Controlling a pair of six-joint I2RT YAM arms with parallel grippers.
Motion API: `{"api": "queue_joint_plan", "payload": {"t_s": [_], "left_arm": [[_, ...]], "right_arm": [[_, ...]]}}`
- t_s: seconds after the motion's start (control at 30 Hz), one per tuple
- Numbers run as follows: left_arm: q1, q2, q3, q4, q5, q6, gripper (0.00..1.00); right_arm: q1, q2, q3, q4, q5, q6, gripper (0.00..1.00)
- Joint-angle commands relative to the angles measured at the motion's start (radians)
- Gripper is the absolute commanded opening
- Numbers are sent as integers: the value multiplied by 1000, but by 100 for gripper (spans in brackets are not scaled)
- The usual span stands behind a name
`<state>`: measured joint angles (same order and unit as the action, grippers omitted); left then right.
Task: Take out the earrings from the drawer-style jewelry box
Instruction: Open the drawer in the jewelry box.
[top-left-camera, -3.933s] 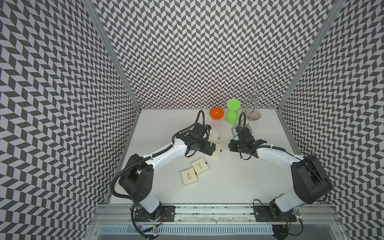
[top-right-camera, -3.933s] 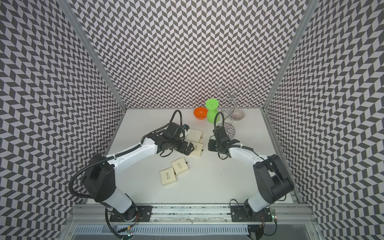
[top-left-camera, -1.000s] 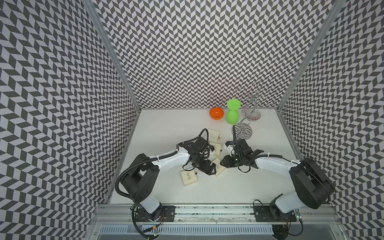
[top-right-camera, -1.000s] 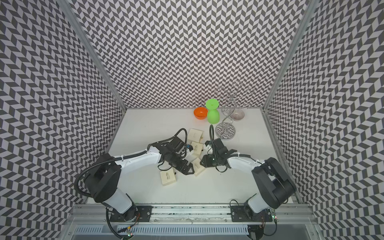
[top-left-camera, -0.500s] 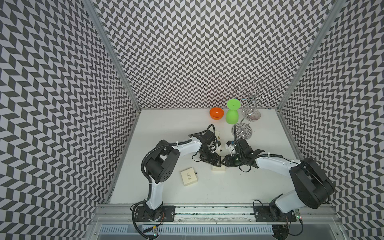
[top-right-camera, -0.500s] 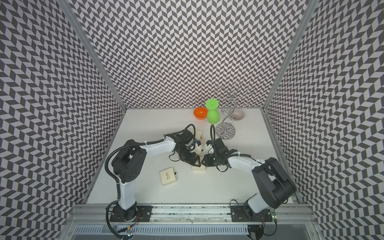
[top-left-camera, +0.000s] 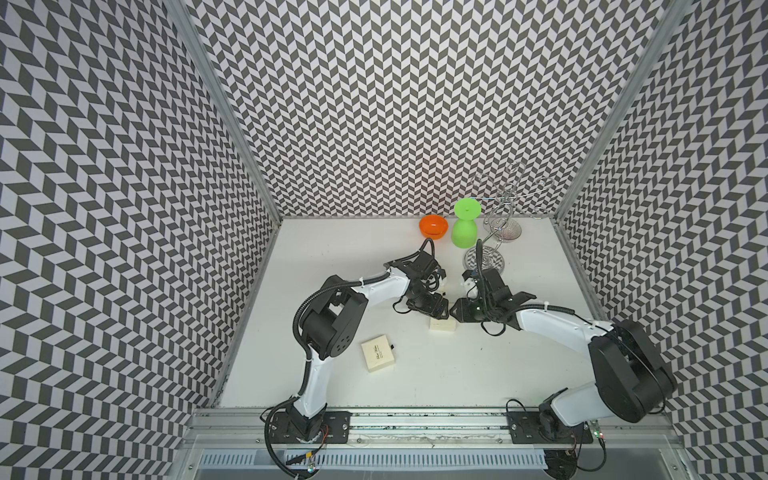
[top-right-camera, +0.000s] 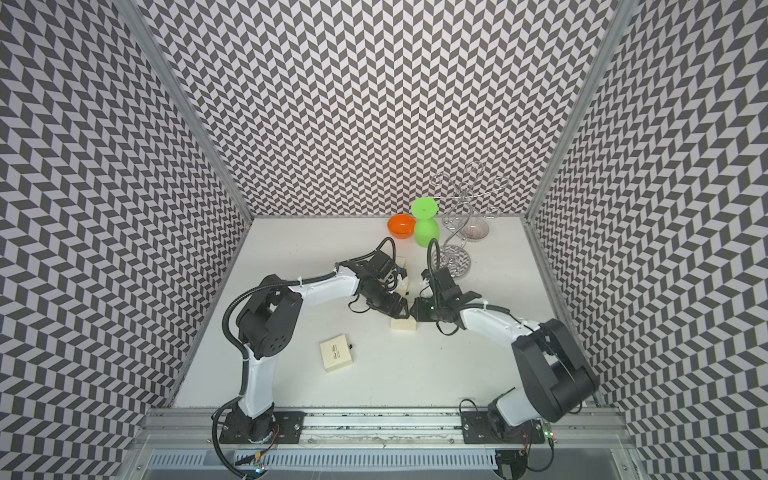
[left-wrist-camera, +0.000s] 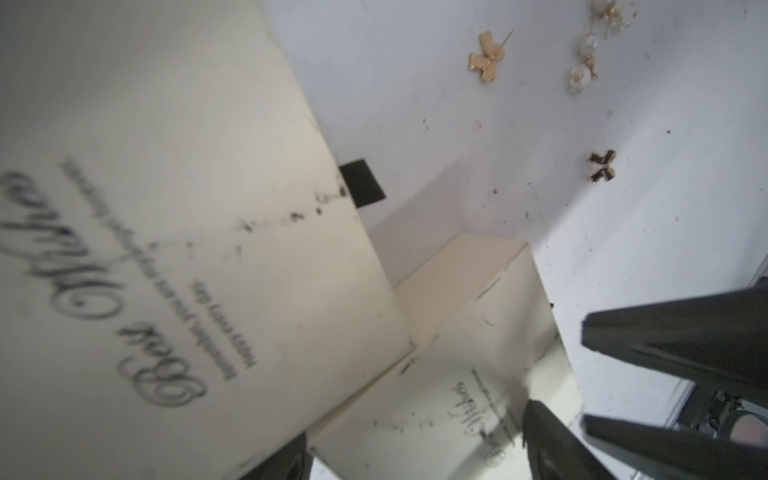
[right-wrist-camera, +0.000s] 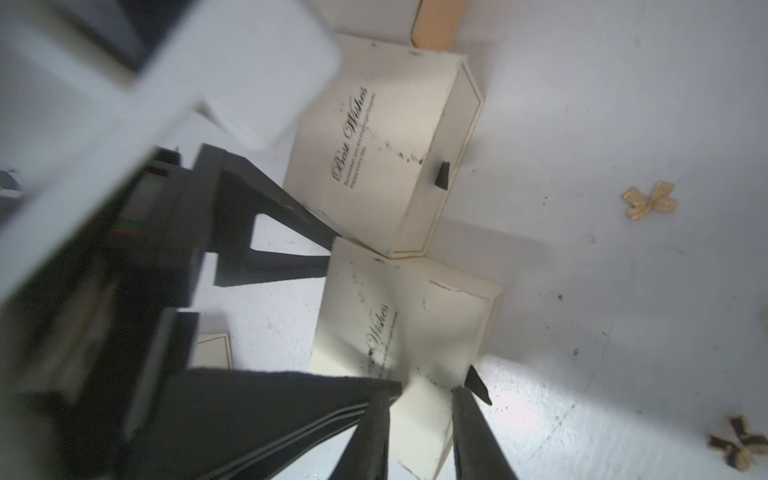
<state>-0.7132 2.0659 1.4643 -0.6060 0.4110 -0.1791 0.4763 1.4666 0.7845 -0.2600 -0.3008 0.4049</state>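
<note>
So the earrings are out in the open, lying loose on the bare white table, and none that I can see are in a box. The left wrist view shows three bits. There's a gold bow, some pearly drops just beside it, and a black-and-gold bow a little apart. All are tiny next to the boxes, and too small to spot in the top views.

Nearest container is the middle box, cream with script lettering and black scuffs. A second box of the same kind touches its corner, with its black pull tab sticking out. Both look closed, so whatever's inside is hidden.

The right gripper has its fingers partly apart, straddling the tabbed end of the middle box. The left gripper has a finger on either side of that box from the opposite end. Honestly I can't tell whether either one is really squeezing or just bracketing it.

A third box sits well apart toward the front, also closed. At the back there's an orange bowl, a green cup and a silver wire stand.
</note>
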Motion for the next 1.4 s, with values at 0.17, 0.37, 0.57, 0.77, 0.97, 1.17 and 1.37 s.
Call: {"api": "queue_joint_plan", "payload": {"t_s": [0.17, 0.37, 0.57, 0.77, 0.97, 1.17, 1.37], "left_arm": [[-9, -25, -25, 52, -44, 2, 75], [-9, -22, -20, 51, -47, 2, 75], [-9, -19, -17, 49, -49, 2, 75], [-9, -12, -13, 44, -52, 5, 75], [-9, -7, -5, 35, -56, 11, 75], [-9, 2, 4, 29, -57, 12, 75], [-9, 6, 10, 27, -58, 12, 75]], "right_arm": [[-90, -28, -104, 82, -116, 47, 27], [-111, -6, -131, 152, -174, 59, 27], [-113, 27, -132, 186, -192, 56, 26], [-130, 44, -126, 203, -181, 62, 24], [-155, 50, -132, 208, -187, 54, 24], [-157, 63, -149, 224, -219, 48, 24], [-157, 81, -144, 232, -230, 49, 23]]}}
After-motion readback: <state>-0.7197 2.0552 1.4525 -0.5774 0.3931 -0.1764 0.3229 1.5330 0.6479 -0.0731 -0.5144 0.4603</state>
